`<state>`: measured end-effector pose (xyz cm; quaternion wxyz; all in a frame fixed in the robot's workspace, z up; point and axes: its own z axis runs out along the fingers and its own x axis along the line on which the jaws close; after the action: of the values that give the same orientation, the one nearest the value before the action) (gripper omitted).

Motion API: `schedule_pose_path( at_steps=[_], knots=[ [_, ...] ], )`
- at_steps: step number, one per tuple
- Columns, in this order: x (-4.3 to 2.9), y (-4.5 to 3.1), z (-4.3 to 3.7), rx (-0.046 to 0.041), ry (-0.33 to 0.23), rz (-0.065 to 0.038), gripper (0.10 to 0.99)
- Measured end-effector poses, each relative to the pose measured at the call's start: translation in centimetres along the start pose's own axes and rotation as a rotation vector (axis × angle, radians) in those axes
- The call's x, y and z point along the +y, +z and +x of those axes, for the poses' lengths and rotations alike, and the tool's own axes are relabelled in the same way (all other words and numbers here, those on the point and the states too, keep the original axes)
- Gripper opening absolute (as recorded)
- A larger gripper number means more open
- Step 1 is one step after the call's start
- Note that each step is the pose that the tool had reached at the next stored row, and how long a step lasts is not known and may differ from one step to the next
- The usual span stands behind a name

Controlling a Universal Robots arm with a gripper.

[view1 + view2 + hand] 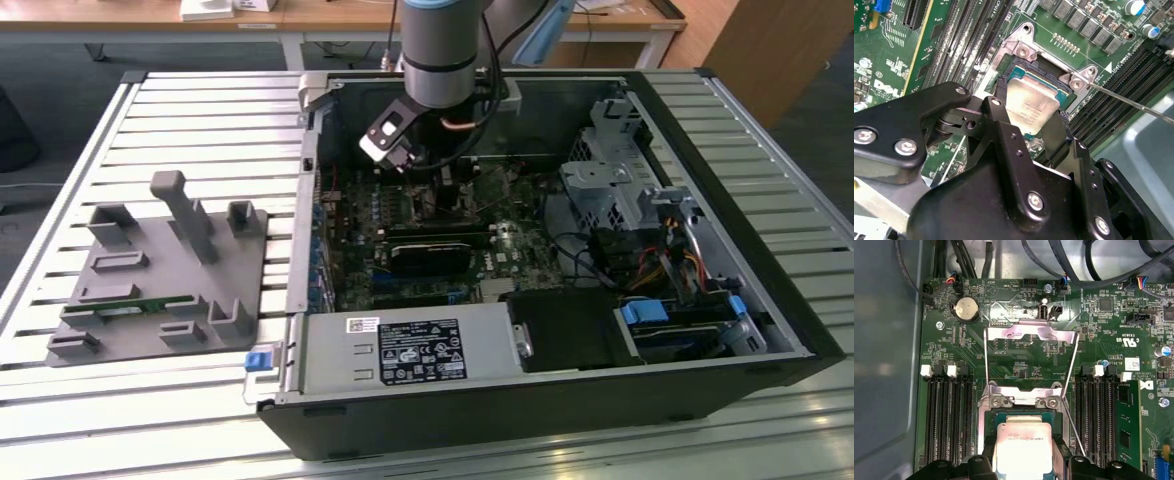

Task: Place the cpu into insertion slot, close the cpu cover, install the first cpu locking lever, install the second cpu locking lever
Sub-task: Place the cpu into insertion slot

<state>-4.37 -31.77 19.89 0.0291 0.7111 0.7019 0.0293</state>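
Exterior view: grey fixture plate [154, 270] sits on the slatted table [200, 130] at the exterior view's left, 9 o'clock from the open computer case [790, 300]. The arm [441, 50] drops into the case at 12 o'clock, over the motherboard. The power supply [407, 352] is at 6 o'clock in the case and the drive cage [614, 180] at 3 o'clock.

In both wrist views the gripper [1029, 116] is pinched narrow on the cpu [1031, 105], with one black finger against each opposite edge. The cpu, silvery top up, is right over the insertion slot [1009, 67]; I cannot tell whether it is seated or just above it.

First wrist view: the cpu cover [1029, 332] is flipped open, away from the slot and hinged at the slot's edge. Two thin locking levers [985, 357] stand raised beside the cover, one on each side. A coin battery [966, 308] lies beyond the cover, and black memory slots [946, 415] flank the socket.
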Motion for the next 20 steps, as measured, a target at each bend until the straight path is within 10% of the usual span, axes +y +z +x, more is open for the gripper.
schedule_pose_path(
  at_steps=[20],
  knots=[
    [-0.09,0.23,0.00,-0.0001,0.000,0.000,0.525]
  ],
)
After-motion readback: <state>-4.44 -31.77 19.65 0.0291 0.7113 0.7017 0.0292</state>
